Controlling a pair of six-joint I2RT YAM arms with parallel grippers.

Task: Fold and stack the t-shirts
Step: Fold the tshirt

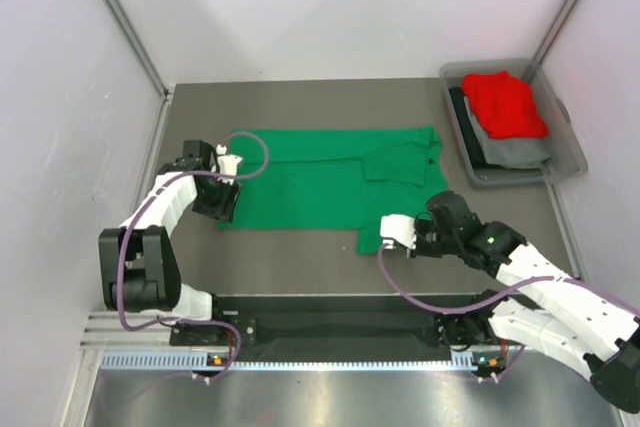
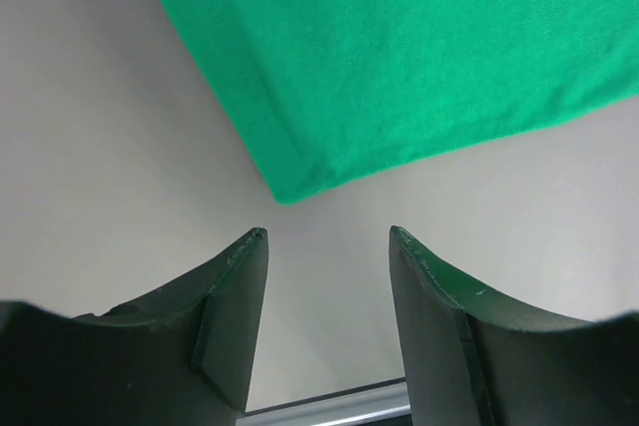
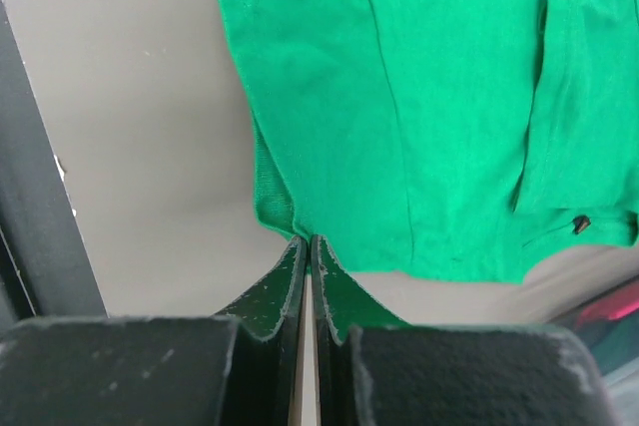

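The green t-shirt [image 1: 320, 187] is spread flat mid-table with its far sleeve turned in. Folding is judged barely begun and stacking not yet done. The red t-shirt [image 1: 508, 102] is heaped in the clear bin [image 1: 515, 180], far right. The right gripper [image 3: 305, 241] appears pinched on the near sleeve's edge. The left gripper [image 2: 327, 236] is held apart just beside the hem corner.

A matte grey-brown tabletop [image 1: 300, 267] carries a bright green cloth t-shirt [image 1: 320, 192] spread flat mid-table, and a clear plastic bin [image 1: 515, 177] at its far right corner.
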